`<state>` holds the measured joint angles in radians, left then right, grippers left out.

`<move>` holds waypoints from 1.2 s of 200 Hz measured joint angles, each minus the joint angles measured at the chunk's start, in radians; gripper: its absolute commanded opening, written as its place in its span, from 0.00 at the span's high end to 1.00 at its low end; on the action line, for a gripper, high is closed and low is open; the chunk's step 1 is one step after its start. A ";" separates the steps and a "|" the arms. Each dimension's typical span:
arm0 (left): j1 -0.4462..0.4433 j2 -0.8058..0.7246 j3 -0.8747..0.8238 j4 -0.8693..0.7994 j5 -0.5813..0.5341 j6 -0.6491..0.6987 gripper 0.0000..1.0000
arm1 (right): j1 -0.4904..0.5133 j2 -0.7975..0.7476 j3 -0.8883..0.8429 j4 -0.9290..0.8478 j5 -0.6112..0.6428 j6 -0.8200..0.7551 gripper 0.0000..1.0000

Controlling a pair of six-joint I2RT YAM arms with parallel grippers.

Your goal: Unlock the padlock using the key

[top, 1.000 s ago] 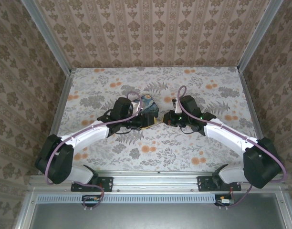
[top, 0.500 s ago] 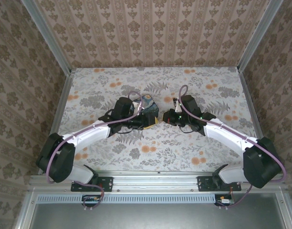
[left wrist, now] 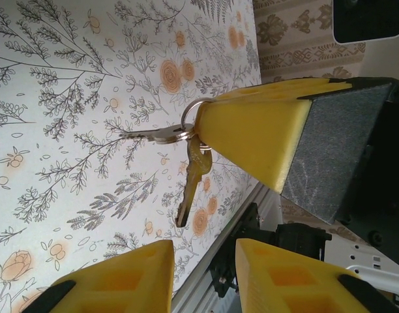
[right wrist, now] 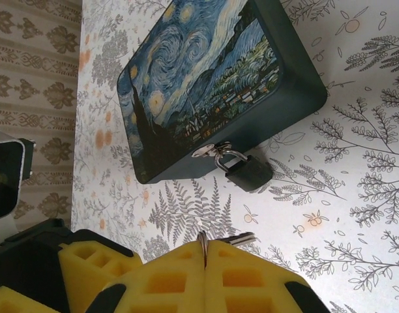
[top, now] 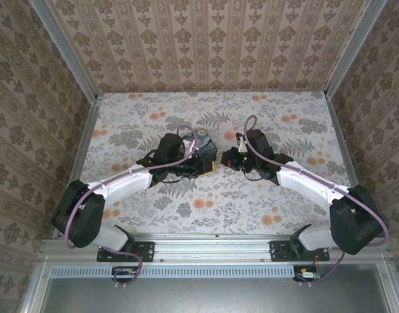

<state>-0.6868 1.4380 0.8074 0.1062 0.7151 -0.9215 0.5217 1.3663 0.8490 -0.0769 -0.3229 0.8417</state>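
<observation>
Right end effector [right wrist: 205, 253] clenched on key ring [left wrist: 186, 114], key [left wrist: 188, 182] dangling; left end effector [left wrist: 204, 264] spread apart.

Soft, even light fills every picture. Shadows on the surface [top: 265, 189] are pale. The top view is a little fuzzy. Close up, the key [left wrist: 190, 186] looks sharp and slightly shiny.

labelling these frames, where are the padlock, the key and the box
padlock [right wrist: 247, 173], right wrist view, on its black body
key [left wrist: 188, 188], left wrist view, on the hanging blade
box [right wrist: 212, 72], right wrist view, on its painted lid
</observation>
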 measured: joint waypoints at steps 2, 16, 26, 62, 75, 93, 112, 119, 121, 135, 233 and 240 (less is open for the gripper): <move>0.000 0.001 0.000 0.000 0.000 0.000 0.69 | 0.000 0.000 0.000 0.000 0.000 0.000 0.95; 0.000 0.007 0.000 0.000 0.000 0.000 0.70 | 0.001 0.001 0.000 0.000 -0.002 0.000 0.95; 0.000 0.010 0.000 0.000 0.000 0.000 0.71 | 0.003 0.003 0.000 0.001 -0.004 0.000 0.95; 0.000 0.014 0.000 0.002 0.004 -0.002 0.71 | 0.014 0.007 0.000 0.002 -0.011 0.000 0.95; 0.000 0.016 0.000 0.006 0.005 -0.002 0.73 | 0.017 0.008 0.000 0.002 -0.017 -0.001 0.95; 0.000 0.016 0.000 0.012 0.005 -0.005 0.77 | 0.023 0.008 0.000 0.002 -0.023 -0.002 0.95; 0.000 0.016 0.000 0.015 0.005 -0.006 0.77 | 0.027 0.008 0.000 0.001 -0.026 -0.005 0.96; 0.000 0.016 0.000 0.015 0.005 -0.006 0.79 | 0.028 0.008 0.000 0.001 -0.026 -0.005 0.96; 0.000 0.016 0.000 0.015 0.005 -0.006 0.79 | 0.029 0.008 0.000 0.001 -0.026 -0.005 0.96; 0.001 0.016 0.000 0.015 0.005 -0.008 0.82 | 0.029 0.008 0.000 0.001 -0.027 -0.005 0.96; 0.005 0.016 0.062 -0.149 -0.006 0.212 1.00 | 0.018 -0.021 0.001 -0.069 -0.023 -0.062 0.41; 0.000 0.016 0.095 -0.203 -0.026 0.291 1.00 | 0.003 -0.041 0.001 -0.097 -0.023 -0.068 0.40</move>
<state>-0.6868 1.4540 0.9020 -0.0967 0.6895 -0.6308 0.5251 1.3251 0.8501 -0.1734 -0.3454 0.7738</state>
